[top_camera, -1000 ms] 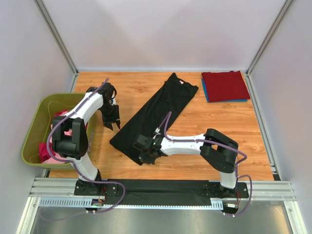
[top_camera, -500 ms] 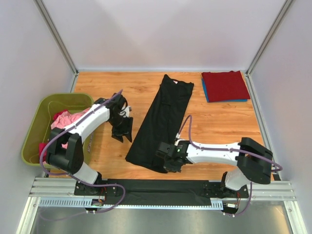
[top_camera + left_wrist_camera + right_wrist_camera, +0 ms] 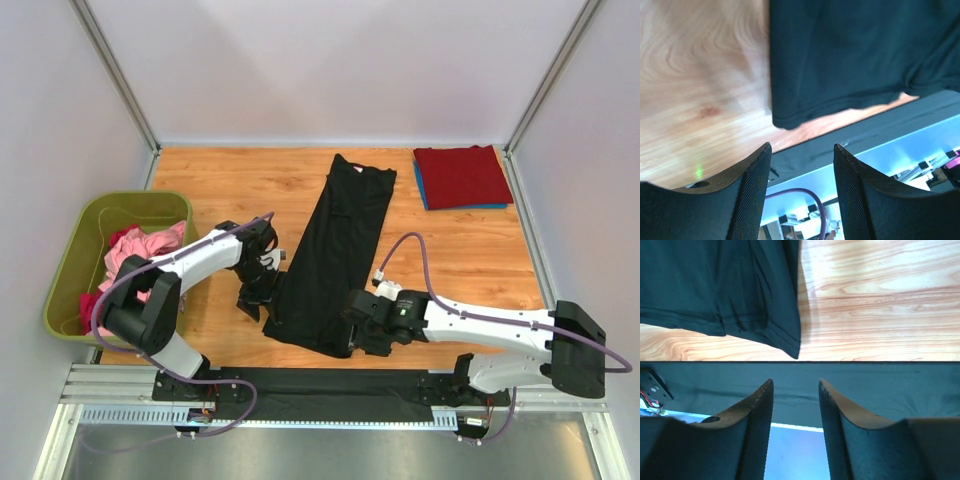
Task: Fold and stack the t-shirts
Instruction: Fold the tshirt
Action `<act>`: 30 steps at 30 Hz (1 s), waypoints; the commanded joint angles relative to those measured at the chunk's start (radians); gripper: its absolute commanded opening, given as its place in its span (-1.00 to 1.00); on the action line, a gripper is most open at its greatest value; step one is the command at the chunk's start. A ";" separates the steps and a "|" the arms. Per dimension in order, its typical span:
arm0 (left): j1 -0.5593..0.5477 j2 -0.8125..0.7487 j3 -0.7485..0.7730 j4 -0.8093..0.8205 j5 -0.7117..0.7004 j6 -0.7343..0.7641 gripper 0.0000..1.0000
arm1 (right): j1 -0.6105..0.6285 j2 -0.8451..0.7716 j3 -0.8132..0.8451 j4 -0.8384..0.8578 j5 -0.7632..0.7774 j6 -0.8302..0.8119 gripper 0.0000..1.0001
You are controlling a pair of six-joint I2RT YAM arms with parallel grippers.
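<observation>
A black t-shirt [image 3: 338, 235] lies folded into a long strip down the middle of the table, collar at the far end. Its near hem shows in the left wrist view [image 3: 855, 50] and the right wrist view [image 3: 715, 280]. My left gripper [image 3: 256, 298] hovers by the hem's left corner, open, with nothing between its fingers [image 3: 802, 146]. My right gripper [image 3: 360, 334] sits at the hem's right corner, open and empty [image 3: 796, 382]; the cloth lies just beyond its fingertips. A dark red t-shirt [image 3: 462, 175] rests folded on a blue one [image 3: 421, 188] at the far right.
An olive-green bin [image 3: 75, 262] at the left edge holds crumpled pink [image 3: 145, 245] and magenta [image 3: 92, 308] shirts. A black strip [image 3: 330, 385] runs along the table's near edge, just behind both grippers. Grey walls with metal posts close in the table.
The right gripper dragged the shirt's near end rightward, straightening the strip, then opened and let go. The left gripper moved nearer and right to the hem's left corner, opening wider.
</observation>
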 commanded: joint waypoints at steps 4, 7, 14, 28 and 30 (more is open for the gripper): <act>0.003 0.092 0.006 0.049 -0.087 0.011 0.21 | -0.006 -0.019 -0.129 0.243 -0.069 -0.012 -0.03; 0.003 0.147 0.010 0.048 -0.102 0.005 0.18 | -0.009 0.019 -0.169 0.311 -0.105 -0.002 0.00; 0.018 0.207 -0.020 0.094 -0.113 -0.017 0.05 | -0.017 0.134 -0.195 0.473 -0.131 -0.028 -0.01; 0.023 0.143 -0.141 0.187 0.207 -0.127 -0.90 | -0.019 0.067 -0.161 0.290 -0.135 -0.067 -0.95; 0.012 0.117 -0.179 0.210 0.240 -0.168 -0.86 | -0.019 0.045 -0.160 0.213 -0.140 -0.078 -0.99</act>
